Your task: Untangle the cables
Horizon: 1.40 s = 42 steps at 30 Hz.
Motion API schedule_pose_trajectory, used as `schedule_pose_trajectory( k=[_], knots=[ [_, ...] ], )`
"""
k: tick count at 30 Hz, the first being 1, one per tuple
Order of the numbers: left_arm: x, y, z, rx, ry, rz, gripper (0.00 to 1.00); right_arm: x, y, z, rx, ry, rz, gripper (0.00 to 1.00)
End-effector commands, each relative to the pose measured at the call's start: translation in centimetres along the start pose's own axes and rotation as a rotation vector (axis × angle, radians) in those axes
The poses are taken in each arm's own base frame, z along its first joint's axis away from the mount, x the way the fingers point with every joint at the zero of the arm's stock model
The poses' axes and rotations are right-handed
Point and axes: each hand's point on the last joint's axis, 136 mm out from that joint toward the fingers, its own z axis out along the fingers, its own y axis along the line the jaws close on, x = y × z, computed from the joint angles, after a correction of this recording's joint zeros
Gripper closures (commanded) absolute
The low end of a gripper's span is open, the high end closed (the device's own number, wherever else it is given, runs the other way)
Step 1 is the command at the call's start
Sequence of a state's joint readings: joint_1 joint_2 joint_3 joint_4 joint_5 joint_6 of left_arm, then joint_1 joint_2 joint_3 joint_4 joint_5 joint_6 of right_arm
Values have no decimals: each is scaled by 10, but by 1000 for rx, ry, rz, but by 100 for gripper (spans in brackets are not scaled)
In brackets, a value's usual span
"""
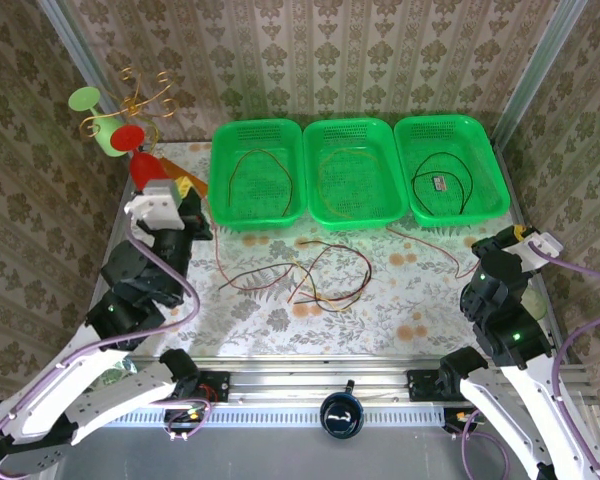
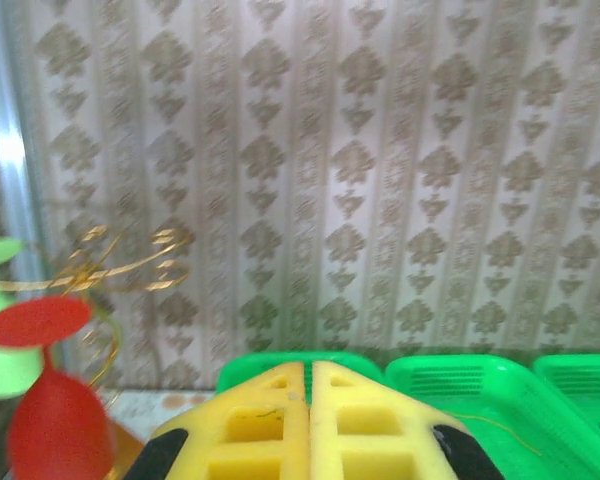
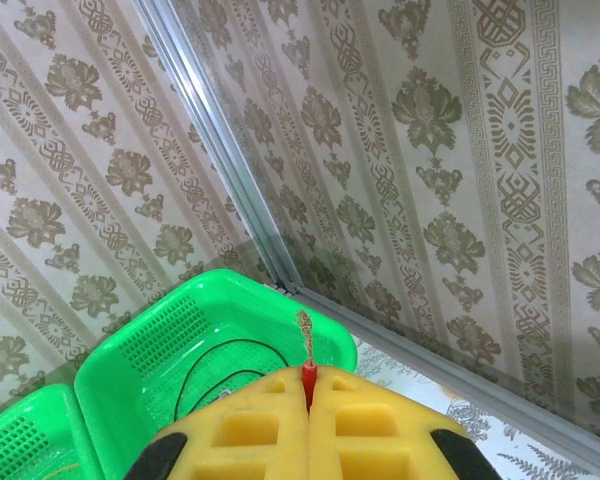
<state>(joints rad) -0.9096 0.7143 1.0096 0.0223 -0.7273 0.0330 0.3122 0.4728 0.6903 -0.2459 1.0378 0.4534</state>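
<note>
A tangle of red, brown and yellow cables (image 1: 305,278) lies on the table's middle. One red cable (image 1: 425,248) runs from near the middle basket's front right corner to my right gripper (image 1: 477,256), which hovers in front of the right basket. In the right wrist view that gripper (image 3: 308,372) is shut on the red cable's end (image 3: 308,385), and frayed copper strands stick out past the fingertips. My left gripper (image 1: 192,205) is at the left basket's front corner; in its wrist view the gripper (image 2: 308,368) is shut with a thin strand seen at the jaws.
Three green baskets stand at the back: the left basket (image 1: 220,135) holds a brown cable, the middle basket (image 1: 350,124) a yellow one, the right basket (image 1: 500,190) a black one. Red and green goblets with a gold wire stand (image 1: 120,120) occupy the back left corner.
</note>
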Motion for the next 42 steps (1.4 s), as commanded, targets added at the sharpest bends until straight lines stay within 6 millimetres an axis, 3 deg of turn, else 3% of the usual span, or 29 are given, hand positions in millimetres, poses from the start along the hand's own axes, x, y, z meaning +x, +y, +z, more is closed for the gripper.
schedule_pose_trajectory(
  k=[1, 5, 11, 18, 20, 24, 30, 33, 36, 39, 40, 42],
  knots=[
    [-53, -26, 1, 135, -130, 27, 100, -10, 1, -3, -15, -7, 67, 100],
    [-87, -40, 14, 143, -189, 99, 100, -10, 8, -2, -43, 5, 71, 100],
    [-129, -79, 32, 234, -287, 226, 100, -5, 9, -3, -50, 32, 104, 100],
    [-172, -100, 62, 198, -387, 349, 100, -3, 14, -5, -83, 69, 154, 100],
    [-184, -98, 75, 163, -419, 351, 100, -2, 15, -5, -86, 78, 166, 100],
    [-202, -72, 111, 103, -447, 288, 100, -2, 19, -6, -101, 99, 197, 100],
    [-234, -58, 150, 116, -503, 228, 100, -9, 22, -8, -113, 105, 202, 100],
    [-225, -51, 174, 73, -486, 280, 100, -11, 21, -9, -115, 104, 204, 100],
    [-189, -46, 204, 38, -407, 357, 100, -12, 21, -9, -115, 105, 203, 100],
    [-132, -41, 234, 39, -291, 394, 100, -11, 20, -10, -112, 108, 205, 100],
    [-114, -25, 245, 13, -249, 404, 100, -12, 20, -10, -114, 107, 208, 100],
    [-68, -12, 262, 8, -147, 392, 100, -13, 21, -9, -115, 104, 215, 100]
  ],
)
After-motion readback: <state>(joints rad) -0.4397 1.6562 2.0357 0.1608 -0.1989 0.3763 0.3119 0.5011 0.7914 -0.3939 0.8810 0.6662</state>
